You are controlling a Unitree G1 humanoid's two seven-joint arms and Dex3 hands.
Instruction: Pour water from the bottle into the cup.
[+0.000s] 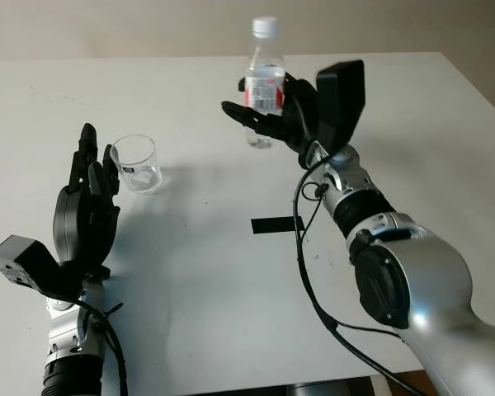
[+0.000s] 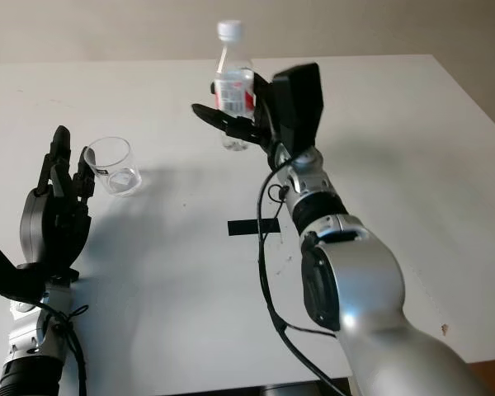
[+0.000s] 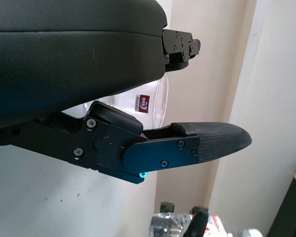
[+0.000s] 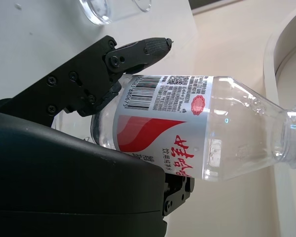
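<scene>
eye views: bottle (image 1: pixel 265 82) with white cap (image 1: pixel 265 27) is gripped upright by right hand (image 1: pixel 274 117) above the table (image 1: pixel 190 289); cup (image 1: pixel 137 163) stands just beside open left hand (image 1: pixel 87 206) | left wrist: red logo is seen on cup (image 3: pixel 148 101), unreadable | right wrist: red-white label (image 4: pixel 163 143), barcode, Chinese writing are seen on bottle

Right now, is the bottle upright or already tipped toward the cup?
Upright. The bottle stands vertical in the right hand, white cap on top. The cup sits apart by the open left hand.
</scene>
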